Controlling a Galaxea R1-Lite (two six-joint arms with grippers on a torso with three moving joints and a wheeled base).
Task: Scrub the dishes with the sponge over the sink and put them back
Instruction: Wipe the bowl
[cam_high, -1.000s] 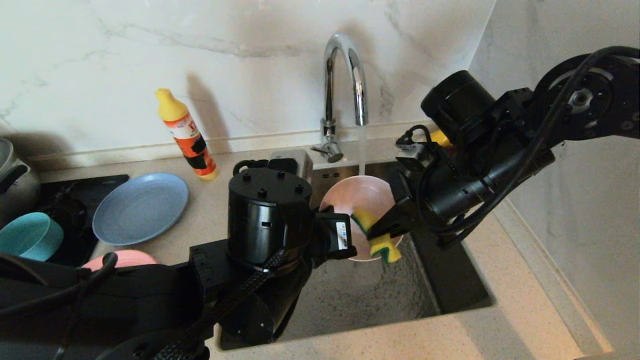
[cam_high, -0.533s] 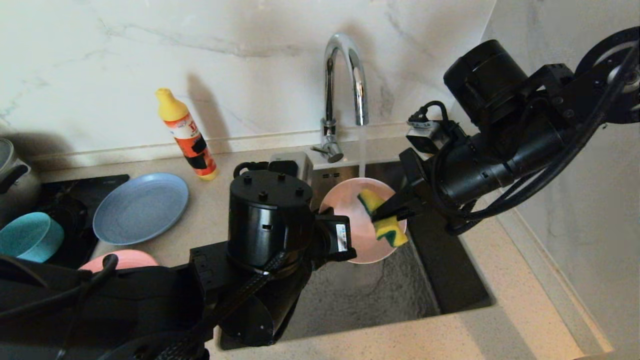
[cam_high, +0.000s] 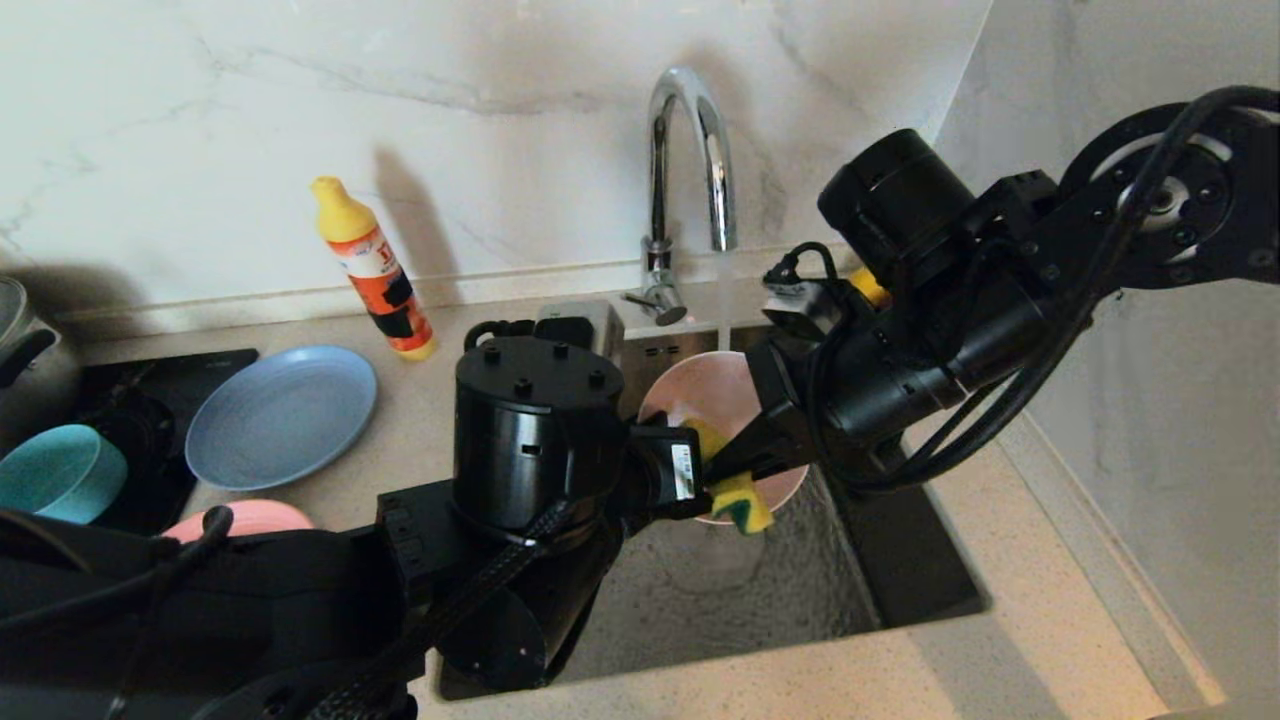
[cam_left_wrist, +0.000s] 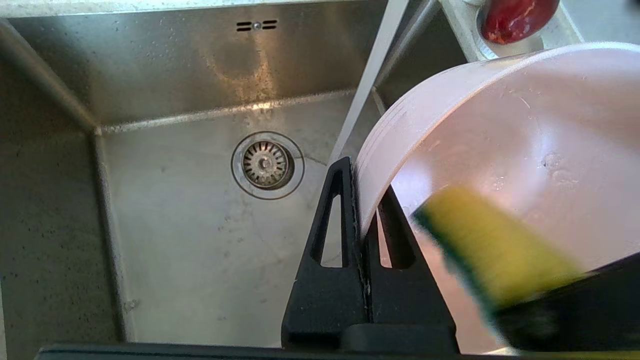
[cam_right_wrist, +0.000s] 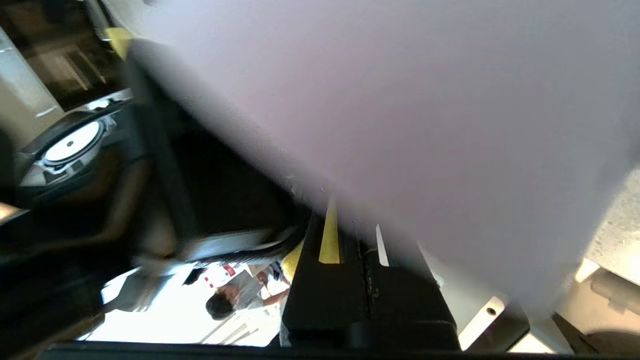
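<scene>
Over the sink (cam_high: 900, 560) my left gripper (cam_left_wrist: 360, 175) is shut on the rim of the pale pink bowl (cam_high: 715, 395), holding it tilted under the running tap. My right gripper (cam_high: 745, 455) is shut on the yellow-and-green sponge (cam_high: 738, 500), which presses on the bowl's inside by the near rim, close to the left fingers. In the left wrist view the sponge (cam_left_wrist: 495, 245) lies against the bowl's inner wall (cam_left_wrist: 525, 125). The bowl (cam_right_wrist: 425, 100) fills most of the right wrist view. On the counter to the left sit the grey-blue plate (cam_high: 280, 415), teal bowl (cam_high: 60, 470) and salmon-pink plate (cam_high: 255, 517).
Water streams from the chrome tap (cam_high: 690, 150) onto the bowl's far rim. The strainer drain (cam_left_wrist: 267, 165) lies in the sink floor. A yellow-orange detergent bottle (cam_high: 375, 270) stands by the wall, and a steel pot (cam_high: 25, 350) sits at the far left.
My right gripper carried the sponge up across the bowl's inside toward the far right, then back down to the near rim. The left arm and bowl have kept still.
</scene>
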